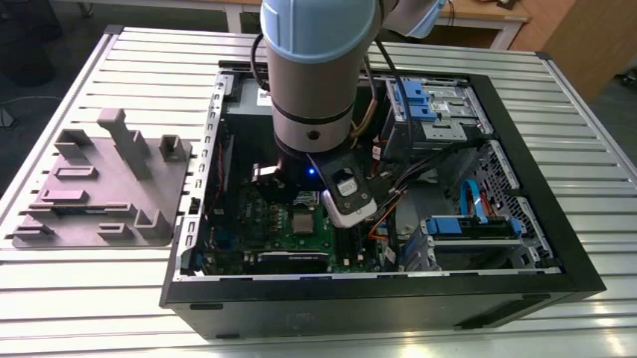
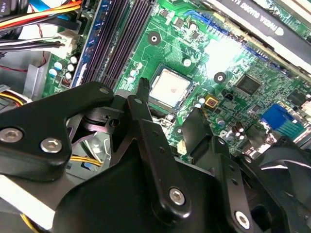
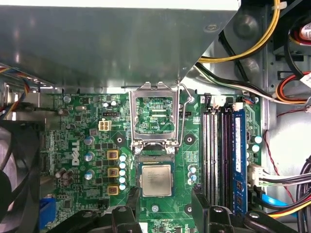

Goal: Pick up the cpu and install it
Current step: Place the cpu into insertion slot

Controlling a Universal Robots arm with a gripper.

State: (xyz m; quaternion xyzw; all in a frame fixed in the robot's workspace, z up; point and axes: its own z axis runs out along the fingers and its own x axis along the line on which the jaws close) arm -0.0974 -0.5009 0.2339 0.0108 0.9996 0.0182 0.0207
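Observation:
The cpu (image 3: 156, 179) is a small pale silvery square lying flat in its socket on the green motherboard (image 3: 82, 141). The socket's metal frame (image 3: 155, 116) is hinged up and open beside it. My gripper (image 3: 165, 209) hovers above the cpu, open, with one black finger (image 3: 130, 206) on each side of the chip and nothing between them. In the second wrist view the cpu (image 2: 169, 87) shows beyond the black fingers (image 2: 146, 121), apart from them. In the exterior view the arm (image 1: 313, 89) reaches down into the open computer case (image 1: 557, 246), over the cpu (image 1: 301, 221).
Memory slots (image 3: 221, 155) run beside the socket. A black fan (image 3: 14, 170) sits on the other side. Yellow, orange and black cables (image 3: 243, 53) cross the case near the drive bays (image 1: 433, 104). A grey fixture plate (image 1: 100, 186) lies on the slatted table at the exterior view's left.

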